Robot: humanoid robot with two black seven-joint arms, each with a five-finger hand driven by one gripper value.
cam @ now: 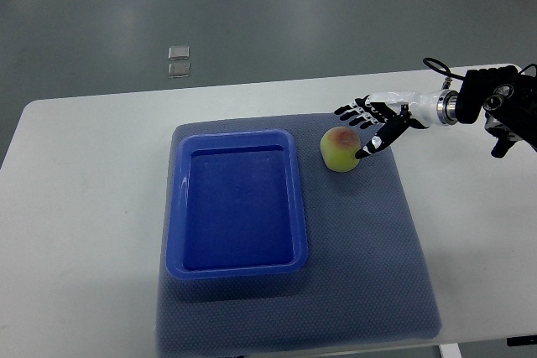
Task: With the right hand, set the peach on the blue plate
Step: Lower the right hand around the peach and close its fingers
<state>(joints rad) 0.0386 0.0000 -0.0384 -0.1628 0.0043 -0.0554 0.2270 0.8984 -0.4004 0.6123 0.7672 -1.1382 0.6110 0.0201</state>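
Fingers spread, my right hand [375,123] reaches the round yellow-green peach [340,149] near the grey mat's [377,249] far edge; light, smooth, I'd cup its sides.

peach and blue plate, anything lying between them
Nothing: in the top view only a bare strip of the grey mat separates the peach from the blue plate's right rim.

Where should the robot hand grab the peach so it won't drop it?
Probably around the peach's round middle, coming from its right side, where the right robot hand already is with fingers spread. The peach sits on the mat with nothing crowding it, so fingers can wrap both sides before lifting it to the blue plate.
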